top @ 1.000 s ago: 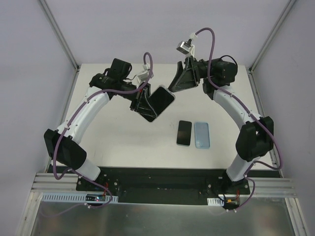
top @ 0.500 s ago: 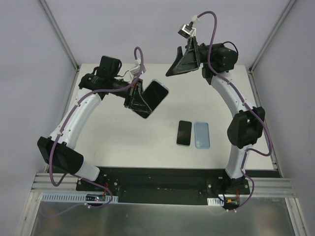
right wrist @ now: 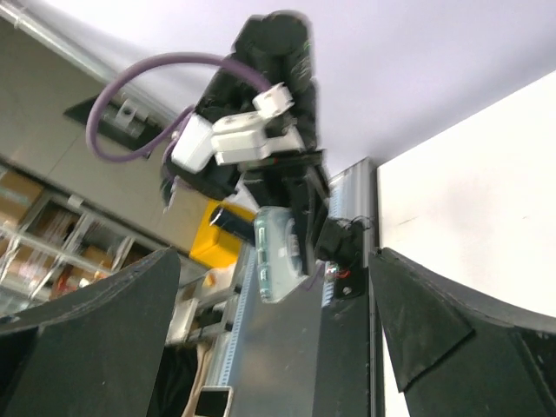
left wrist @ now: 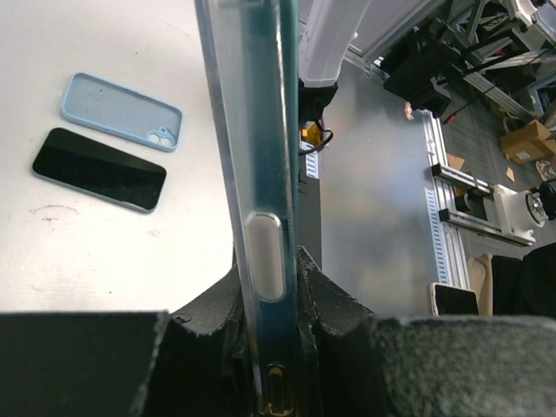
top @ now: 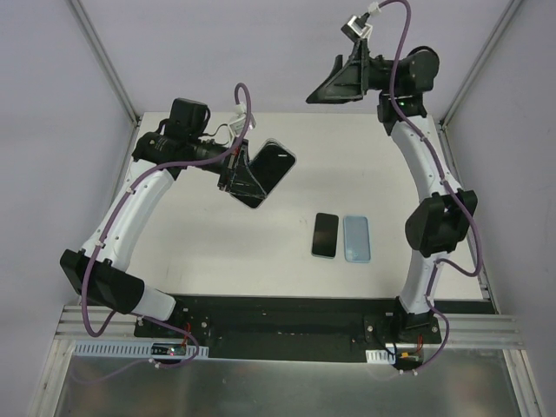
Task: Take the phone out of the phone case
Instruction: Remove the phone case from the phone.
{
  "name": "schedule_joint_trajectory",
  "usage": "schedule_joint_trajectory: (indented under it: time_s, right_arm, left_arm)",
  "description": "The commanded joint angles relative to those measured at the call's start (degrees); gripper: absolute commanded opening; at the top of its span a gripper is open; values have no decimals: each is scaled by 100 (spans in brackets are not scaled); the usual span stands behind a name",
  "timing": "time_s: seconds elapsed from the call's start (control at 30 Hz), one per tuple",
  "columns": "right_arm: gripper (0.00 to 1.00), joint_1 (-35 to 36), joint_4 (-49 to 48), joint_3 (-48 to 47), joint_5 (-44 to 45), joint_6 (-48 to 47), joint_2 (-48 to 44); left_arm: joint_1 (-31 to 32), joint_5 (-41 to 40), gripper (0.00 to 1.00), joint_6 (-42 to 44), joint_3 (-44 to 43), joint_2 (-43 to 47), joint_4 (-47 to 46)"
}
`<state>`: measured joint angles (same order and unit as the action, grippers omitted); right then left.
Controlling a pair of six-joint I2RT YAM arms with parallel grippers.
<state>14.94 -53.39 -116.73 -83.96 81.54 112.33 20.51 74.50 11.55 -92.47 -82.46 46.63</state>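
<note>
Since a second ago the right gripper [top: 314, 95] has lifted off the top edge of the dark-screened phone in its clear, teal-tinted case [top: 273, 165]. It now hangs high over the far edge of the white table [top: 200, 234], well apart from the phone. Its two black fingers are spread wide with nothing between them, as the right wrist view shows.

Over the same second the left gripper [top: 248, 184] has drawn back a little toward the table's left side, carrying the cased phone with it. The phone is still in its case, held in the air above the far-left part of the table and tilted, with its screen facing up. In the left wrist view it appears edge-on, with a long side button [left wrist: 265, 256] on the case rim. The left fingers [left wrist: 208, 308] press against both faces at its lower end, clamped tight on it.

On the table's near-right part lie two loose things, flat and side by side. One is a black phone with a pale blue rim [top: 325, 234]. The other is a light-blue phone case [top: 356, 238], hollow side up, on the first one's right and just beside it.
</note>
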Motion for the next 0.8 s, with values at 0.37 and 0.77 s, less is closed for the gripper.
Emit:
schedule_joint_trajectory:
  time_s: [0.37,0.77]
  right_arm:
    - [99,254,7604,96,2296,-7105,-1362]
    - [99,1494,8898,756,3334,-9111,-2154]
  left_arm:
    - [-65,-577,0,110,-193,265,-110]
    - [137,-1095,0,611,106,265,-102]
